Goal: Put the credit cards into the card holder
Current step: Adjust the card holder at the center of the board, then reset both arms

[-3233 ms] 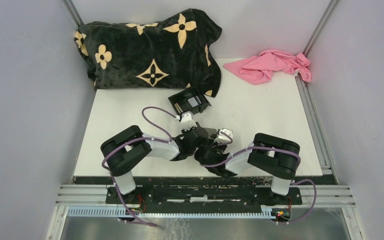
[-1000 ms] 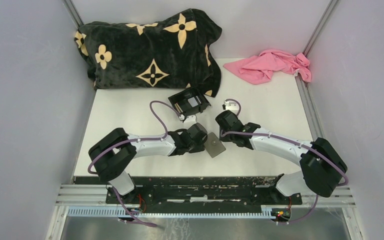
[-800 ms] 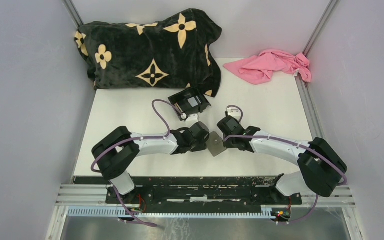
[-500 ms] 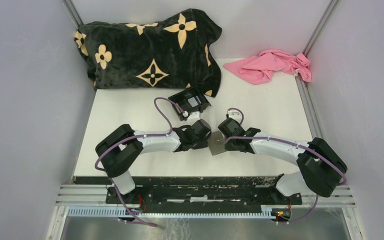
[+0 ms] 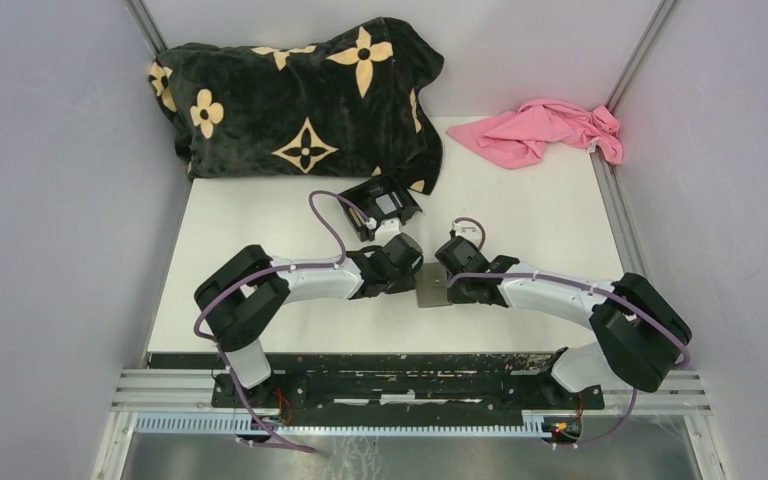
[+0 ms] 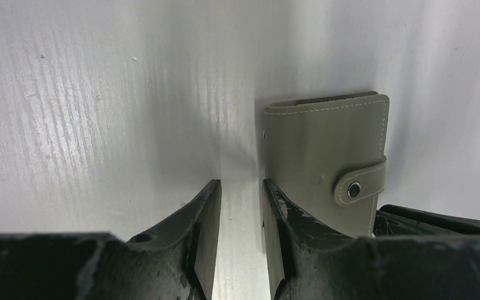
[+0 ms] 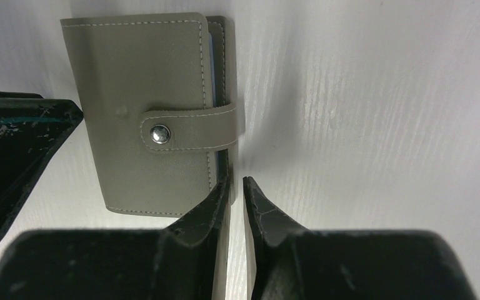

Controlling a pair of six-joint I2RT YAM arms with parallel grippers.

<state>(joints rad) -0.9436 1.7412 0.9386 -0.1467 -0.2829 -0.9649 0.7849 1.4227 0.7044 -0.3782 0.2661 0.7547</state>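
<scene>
While both arms reach in from lower left and lower right of the overhead view, the card holder [image 5: 430, 293] lies flat on the white table [image 5: 240, 240] just below the centre, wedged between them, closed with its snap tab fastened.

The left gripper [image 6: 240, 190] is partly spread and empty. Bare table shows in its gap, and the holder lies just outside its right-hand finger. The right gripper [image 7: 236, 187] has its fingers drawn almost together, with only a thin slit of table between them. It clasps nothing, and its left-hand finger [image 7: 215, 206] sits against the holder's edge by the tab.

Just above them stands a black box [image 5: 350, 200], tilted, with a pale card [image 5: 388, 203] in it. The left arm's purple cable [image 5: 325, 215] loops beside it. At upper left a black blanket [image 5: 300, 95] with tan flower marks lies heaped, one corner almost reaching the box. A pink cloth [image 5: 540, 128] is crumpled at upper right, well apart.

Counted: two arms, one card holder, one box, one blanket, one cloth. The cards in the box are too small to count.
</scene>
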